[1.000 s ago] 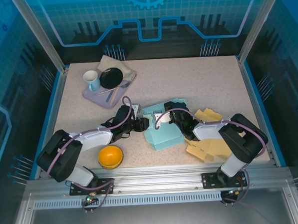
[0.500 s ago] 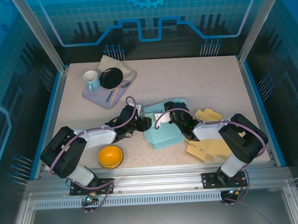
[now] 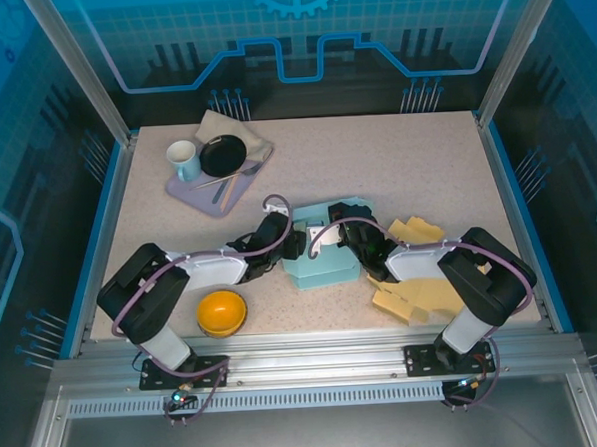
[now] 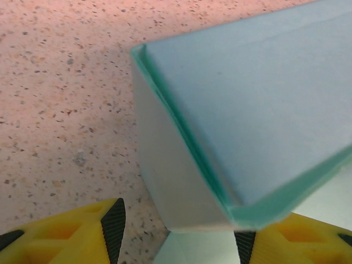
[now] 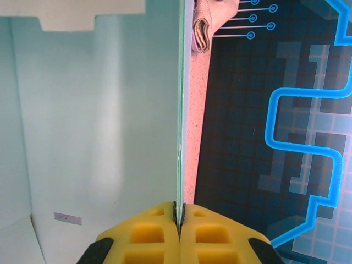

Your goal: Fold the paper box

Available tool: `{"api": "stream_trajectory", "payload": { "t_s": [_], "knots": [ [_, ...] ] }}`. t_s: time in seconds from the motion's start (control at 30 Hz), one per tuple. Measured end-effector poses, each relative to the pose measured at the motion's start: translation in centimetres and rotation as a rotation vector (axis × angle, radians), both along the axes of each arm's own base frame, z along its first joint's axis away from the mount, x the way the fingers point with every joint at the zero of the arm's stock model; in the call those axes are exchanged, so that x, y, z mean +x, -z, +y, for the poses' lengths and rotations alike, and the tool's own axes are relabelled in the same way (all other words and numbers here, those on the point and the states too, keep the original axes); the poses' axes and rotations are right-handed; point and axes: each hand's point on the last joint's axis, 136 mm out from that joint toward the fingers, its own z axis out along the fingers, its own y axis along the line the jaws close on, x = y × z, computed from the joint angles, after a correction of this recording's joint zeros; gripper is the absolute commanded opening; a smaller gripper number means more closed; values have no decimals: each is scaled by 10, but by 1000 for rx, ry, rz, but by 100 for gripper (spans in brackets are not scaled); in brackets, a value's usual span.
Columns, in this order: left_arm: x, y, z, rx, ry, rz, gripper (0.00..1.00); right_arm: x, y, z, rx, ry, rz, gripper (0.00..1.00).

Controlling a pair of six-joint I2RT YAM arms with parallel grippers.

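paper box (image 3: 326, 267) sits just below the middle of the top view on the table (image 3: 396, 168), between the 2 arms. it looks a bit longer top-to-bottom than side-to-side and is turned slightly off square, but the arms cover part of it so i can't call the long axis for sure. 1 raised panel is at its upper edge, toward the top of the frame.

left gripper (image 3: 296, 246) is at the box's left side. in the left wrist view the fingers (image 4: 113, 220) are spread wide with a box (image 4: 247, 110) corner poking down between them, and table shows between the left pad and the wall, so no grip.

right gripper (image 3: 351, 233) is at the upper right part of the box. in its wrist view the gripper (image 5: 180, 214) is pinched tight on 1 thin box wall (image 5: 99, 121), seen edge-on, running straight up the frame.

flat tan cardboard (image 3: 422, 282) lies at the lower right, orange bowl (image 3: 221, 313) at the lower left.
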Motion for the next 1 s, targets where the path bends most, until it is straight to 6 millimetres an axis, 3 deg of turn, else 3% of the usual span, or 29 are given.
{"api": "stream_trajectory", "payload": {
  "t_s": [0.6, 1.0],
  "knots": [
    [19, 7, 8, 139, -34, -49, 56, -9, 0, 6, 2, -40, 22, 0],
    [23, 3, 30, 238, -216, -13, 59, -9, -2, 8, 28, -35, 28, 0]
  ]
}}
